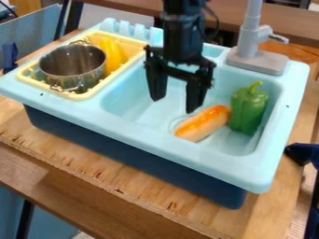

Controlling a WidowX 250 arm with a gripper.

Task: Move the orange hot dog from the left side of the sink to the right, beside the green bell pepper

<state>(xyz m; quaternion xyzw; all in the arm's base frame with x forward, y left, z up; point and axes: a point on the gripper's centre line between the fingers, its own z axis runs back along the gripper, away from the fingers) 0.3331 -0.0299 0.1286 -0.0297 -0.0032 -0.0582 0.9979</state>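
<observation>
The black gripper (175, 103) hangs over the left part of the light blue sink basin, its two fingers apart with nothing between them. Just right of and below its right finger, an orange and tan toy hot dog (204, 123) lies slanted on the basin floor. Against the hot dog's right end stands a green toy bell pepper (248, 108), stem up, near the basin's right wall.
At the sink's left, a yellow rack (80, 96) holds a metal pot (72, 67) and a yellow item (111, 53). A grey faucet (250, 35) rises at the back right. The sink's rim (187, 158) surrounds the basin.
</observation>
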